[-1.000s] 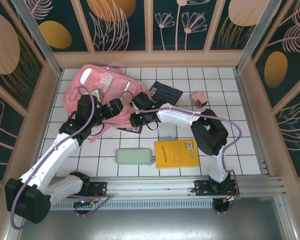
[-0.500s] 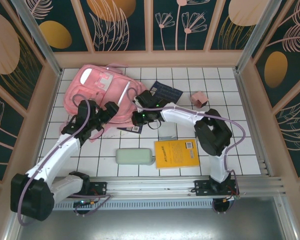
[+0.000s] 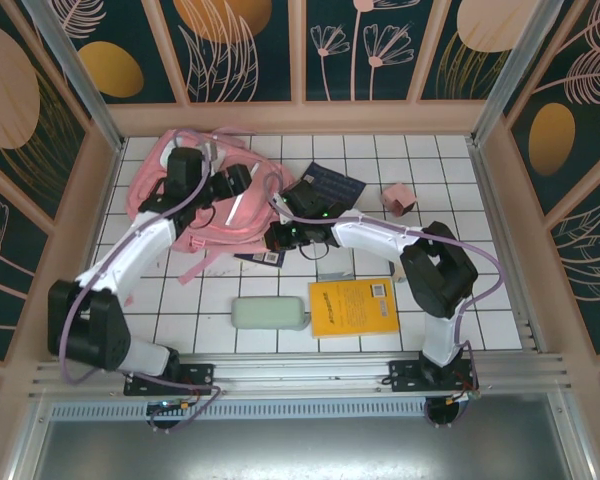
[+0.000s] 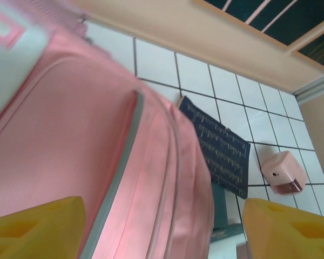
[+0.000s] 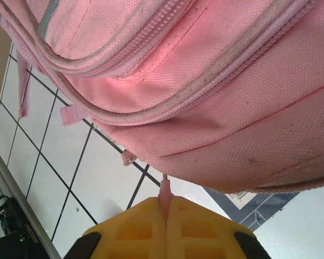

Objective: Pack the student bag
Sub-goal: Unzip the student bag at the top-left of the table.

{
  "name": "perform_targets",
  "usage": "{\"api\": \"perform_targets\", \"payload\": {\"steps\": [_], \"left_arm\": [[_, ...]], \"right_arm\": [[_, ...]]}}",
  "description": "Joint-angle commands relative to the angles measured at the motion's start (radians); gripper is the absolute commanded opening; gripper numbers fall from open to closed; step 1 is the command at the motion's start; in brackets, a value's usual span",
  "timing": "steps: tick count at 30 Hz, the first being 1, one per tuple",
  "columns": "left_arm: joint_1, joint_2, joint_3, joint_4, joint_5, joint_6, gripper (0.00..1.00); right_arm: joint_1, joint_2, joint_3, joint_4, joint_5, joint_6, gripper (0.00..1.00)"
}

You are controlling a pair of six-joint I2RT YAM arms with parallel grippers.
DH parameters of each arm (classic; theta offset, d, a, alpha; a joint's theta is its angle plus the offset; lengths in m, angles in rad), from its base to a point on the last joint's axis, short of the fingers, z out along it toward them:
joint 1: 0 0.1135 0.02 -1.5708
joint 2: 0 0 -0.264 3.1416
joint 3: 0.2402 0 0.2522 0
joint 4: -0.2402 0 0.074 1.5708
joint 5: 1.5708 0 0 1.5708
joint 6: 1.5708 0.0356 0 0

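Left hand (image 4: 161,229) has just moved level over the bag (image 3: 148,190) at the desk's (image 3: 500,200) back-left, fingers spread and empty, and the right hand (image 5: 166,208) now pinches the zip pull (image 5: 165,191), so unzipping probably comes next.

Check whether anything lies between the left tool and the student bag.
Nothing visible does: the open left tool hangs over the student bag, bare pink fabric below its fingers. The right tool is shut on a pink pull tab at its edge.
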Motion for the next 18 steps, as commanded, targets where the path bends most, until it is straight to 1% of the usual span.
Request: {"api": "perform_targets", "payload": {"steps": [1, 4, 5, 6, 8, 12, 13, 15, 18], "left_arm": [[0.003, 0.13, 0.078, -0.068, 0.069, 0.147, 0.7], [0.003, 0.207, 0.148, -0.12, 0.06, 0.182, 0.68], [0.005, 0.212, 0.163, -0.131, 0.055, 0.19, 0.68], [0.006, 0.245, 0.169, -0.137, 0.05, 0.196, 0.68], [0.009, 0.261, 0.175, -0.142, 0.04, 0.199, 0.68], [0.012, 0.277, 0.162, -0.125, 0.101, 0.185, 0.67], [0.011, 0.278, 0.151, -0.113, 0.134, 0.177, 0.65], [0.011, 0.274, 0.133, -0.097, 0.181, 0.163, 0.57], [0.011, 0.248, 0.081, -0.053, 0.232, 0.139, 0.39]], "right_arm": [[-0.001, -0.046, -0.004, 0.058, -0.037, -0.011, 0.0], [-0.001, -0.051, -0.006, 0.062, -0.038, -0.017, 0.0], [-0.001, -0.053, -0.008, 0.065, -0.038, -0.017, 0.0], [-0.003, -0.056, -0.007, 0.068, -0.038, -0.017, 0.0], [-0.003, -0.059, -0.009, 0.074, -0.04, -0.015, 0.0], [-0.004, -0.057, -0.004, 0.08, -0.048, -0.013, 0.0], [-0.004, -0.054, 0.0, 0.078, -0.047, -0.015, 0.0], [-0.006, -0.05, 0.005, 0.075, -0.039, -0.019, 0.0], [-0.01, -0.047, 0.009, 0.078, -0.045, -0.017, 0.0]]}}
